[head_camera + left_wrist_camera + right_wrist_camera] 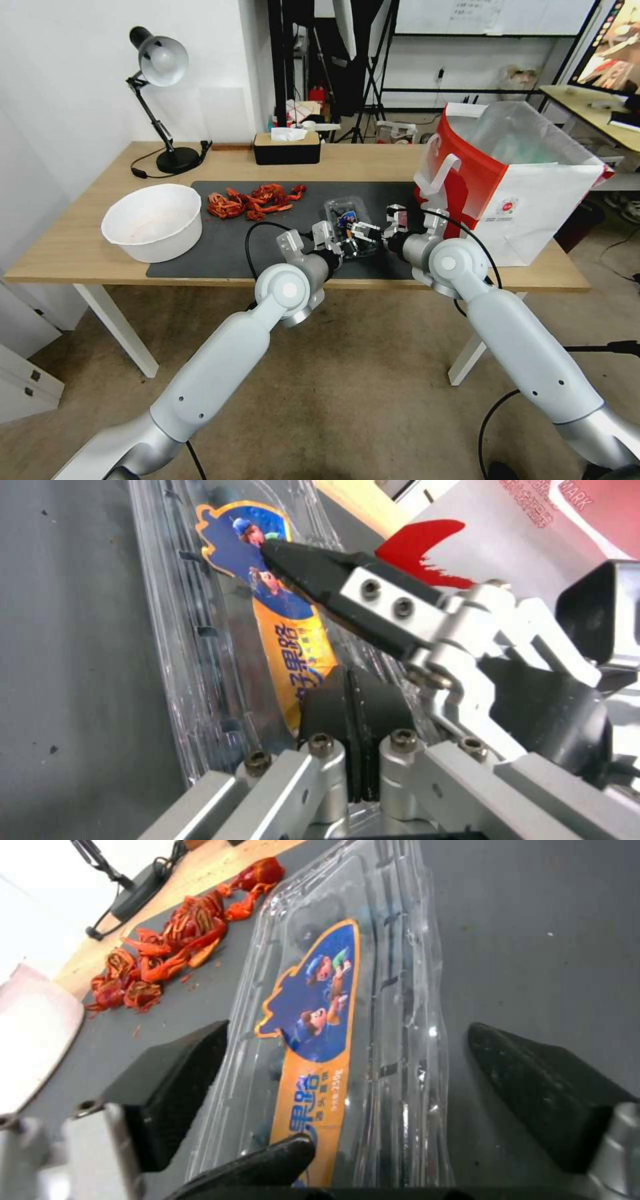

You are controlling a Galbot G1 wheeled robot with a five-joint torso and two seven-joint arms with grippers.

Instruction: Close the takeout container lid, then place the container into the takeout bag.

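one takeout container [347, 223], one takeout bag [527, 193], two grippers nearby.

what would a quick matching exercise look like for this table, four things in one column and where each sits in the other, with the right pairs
Things
1. takeout container
2. takeout bag
3. white bowl
4. desk lamp

Places
A. far left corner of the table
B. on the dark mat, between the left gripper and the right gripper
C. right end of the table, mouth open
D. left part of the table, at the mat's left edge

Pairs: 1-B, 2-C, 3-D, 4-A
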